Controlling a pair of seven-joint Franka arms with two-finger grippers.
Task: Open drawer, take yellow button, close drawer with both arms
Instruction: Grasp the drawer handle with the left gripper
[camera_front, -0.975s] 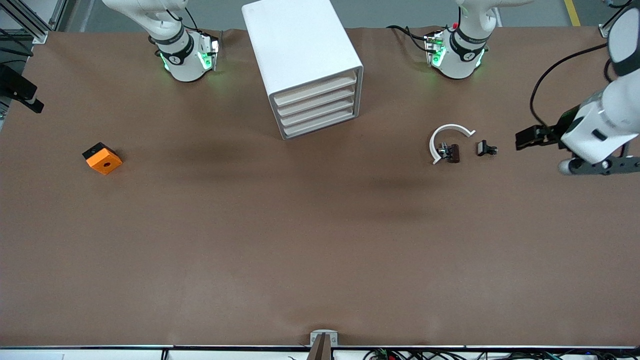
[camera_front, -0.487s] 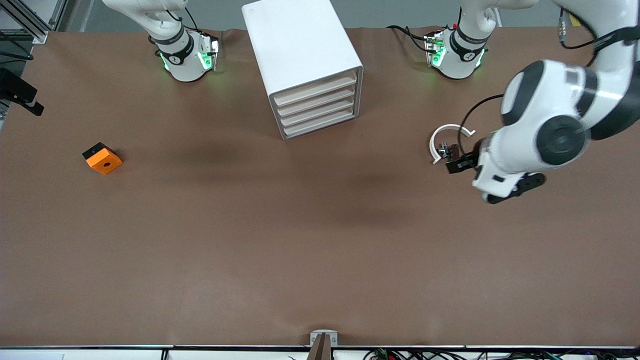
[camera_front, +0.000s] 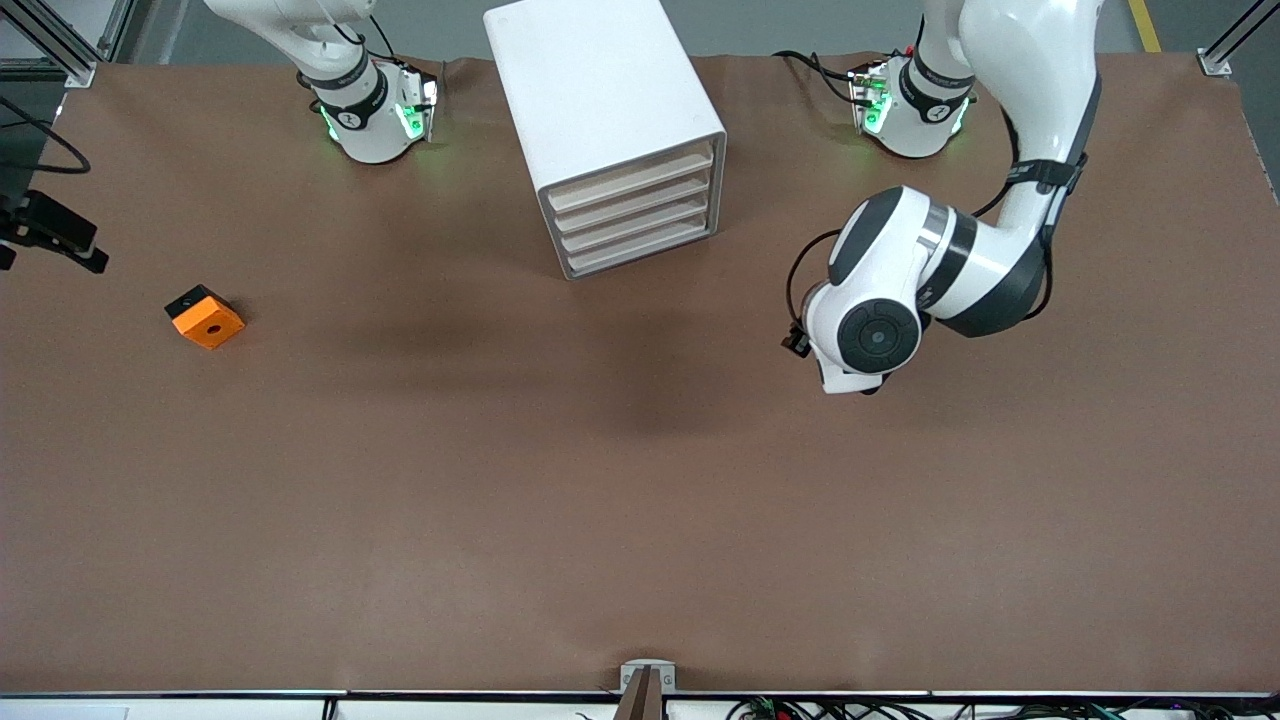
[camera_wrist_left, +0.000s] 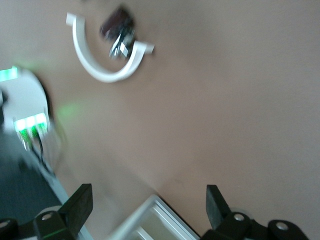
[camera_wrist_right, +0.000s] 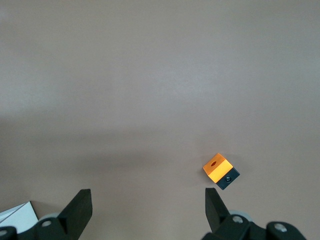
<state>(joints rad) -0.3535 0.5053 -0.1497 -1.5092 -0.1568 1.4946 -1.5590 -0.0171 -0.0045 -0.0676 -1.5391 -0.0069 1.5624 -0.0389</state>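
The left gripper hangs with fingers spread wide over bare table, its arm covering the white curved strip from the front camera. The right gripper, also spread, sits mostly out of frame near the orange block. Farther back, the cabinet faces the front camera at a slant; its top drawer is closed, the button hidden.

Robotics lab bench: two arm bases bolted on a brown-covered table, aluminium frame posts and cabling seen at edges.
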